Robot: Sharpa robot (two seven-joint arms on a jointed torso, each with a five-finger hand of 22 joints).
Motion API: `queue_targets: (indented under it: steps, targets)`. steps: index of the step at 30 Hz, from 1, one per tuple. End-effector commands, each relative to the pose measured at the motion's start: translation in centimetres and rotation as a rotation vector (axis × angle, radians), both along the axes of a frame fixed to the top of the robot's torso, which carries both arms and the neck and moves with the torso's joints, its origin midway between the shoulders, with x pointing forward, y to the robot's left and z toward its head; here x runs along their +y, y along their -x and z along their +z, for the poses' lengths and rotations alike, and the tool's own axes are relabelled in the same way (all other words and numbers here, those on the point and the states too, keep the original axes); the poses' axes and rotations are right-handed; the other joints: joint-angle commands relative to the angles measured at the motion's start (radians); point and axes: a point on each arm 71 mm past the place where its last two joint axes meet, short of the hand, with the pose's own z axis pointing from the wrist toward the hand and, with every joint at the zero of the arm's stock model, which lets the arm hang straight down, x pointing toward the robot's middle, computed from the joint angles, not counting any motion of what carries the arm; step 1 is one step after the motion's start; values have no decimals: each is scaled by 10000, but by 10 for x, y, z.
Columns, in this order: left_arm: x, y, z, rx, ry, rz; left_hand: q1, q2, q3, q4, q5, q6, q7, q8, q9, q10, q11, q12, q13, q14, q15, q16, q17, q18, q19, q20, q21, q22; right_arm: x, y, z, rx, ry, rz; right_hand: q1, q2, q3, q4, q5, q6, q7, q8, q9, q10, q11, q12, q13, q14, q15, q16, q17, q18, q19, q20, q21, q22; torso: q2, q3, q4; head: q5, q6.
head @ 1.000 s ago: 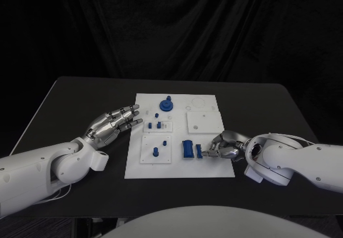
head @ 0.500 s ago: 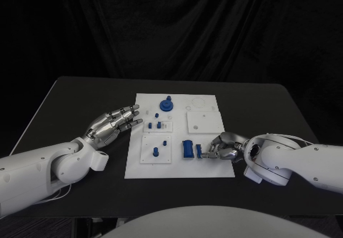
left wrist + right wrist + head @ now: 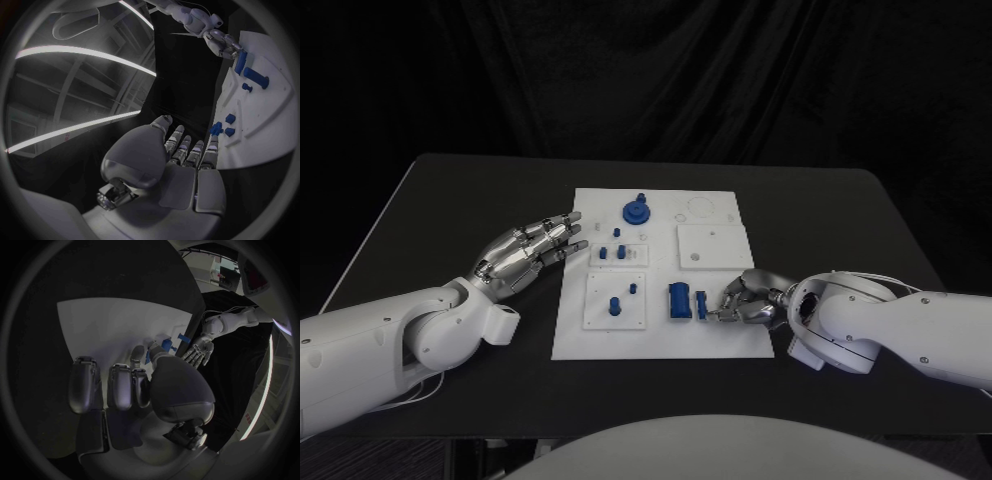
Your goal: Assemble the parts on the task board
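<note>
the small blue part [image 3: 701, 305] looks light, rigid, slick plastic; the right hand [image 3: 744, 299] seemingly pinches its end, the left hand [image 3: 531, 249] hovers spread and empty.

The right hand [image 3: 744, 300] hides whether its fingers [image 3: 721, 310] actually grip the small blue part [image 3: 701, 306].

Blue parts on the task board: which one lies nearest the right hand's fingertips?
The small blue piece beside the long blue block, near the task board's near right corner. The right hand reaches it; the other parts lie farther left or farther back.
</note>
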Motion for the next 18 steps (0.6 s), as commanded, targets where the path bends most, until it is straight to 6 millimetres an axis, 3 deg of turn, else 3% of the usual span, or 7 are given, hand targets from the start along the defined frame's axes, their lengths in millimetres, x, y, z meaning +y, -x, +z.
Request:
queue_targets:
  steps: [1,10,14,17,18]
  targets:
    - [-1,1,0,-10,175,-84,-89,17,77,8,9,49,47,64,15,-7,54,64,16,-19,-26,34,9,-73,31,0,36,-8,0,1,-4,178,182,25,210,6,12,-124,84,-16,-54,58,30,1041,-57,27,2635,621,-59,60,178,143,359,-99,17,1928,-9,-7,-4,-10,-2]
    - [0,1,0,-50,193,-38,-93,15,89,10,10,47,50,65,15,-6,58,67,16,-13,-26,39,11,-72,57,0,48,43,1,4,-5,157,28,155,565,-180,9,-420,138,-53,-58,41,88,1041,-65,27,2635,616,-73,49,152,144,354,-115,3,1925,-9,6,0,12,-2]
    - [3,2,2,-244,256,151,-77,-40,205,-26,32,171,89,103,32,32,160,120,23,0,-13,56,16,-64,62,6,53,24,-2,5,1,-330,-357,24,723,-253,13,-545,204,-63,-56,20,98,1041,-64,27,2635,611,-73,41,133,146,350,-117,-8,1921,-14,2,-8,22,-2]
    - [6,4,4,-384,275,325,-69,-60,254,-44,37,219,105,118,38,46,193,136,24,9,-6,65,18,-63,67,9,56,18,-6,7,6,-812,-656,-159,896,-327,39,-672,684,-123,-31,-101,61,1041,-43,27,2635,582,-58,-26,-2,160,324,-109,-81,1899,-12,0,-10,32,-2]
    - [7,4,5,-429,282,380,-67,-84,293,-60,38,284,117,137,47,64,217,158,27,21,3,76,22,-62,69,8,58,12,-8,7,8,-987,-743,-225,1023,-376,85,-768,1015,-135,-22,-189,13,1041,-34,27,2635,560,-52,-76,-99,169,307,-103,-122,1887,-13,0,-10,32,-2]
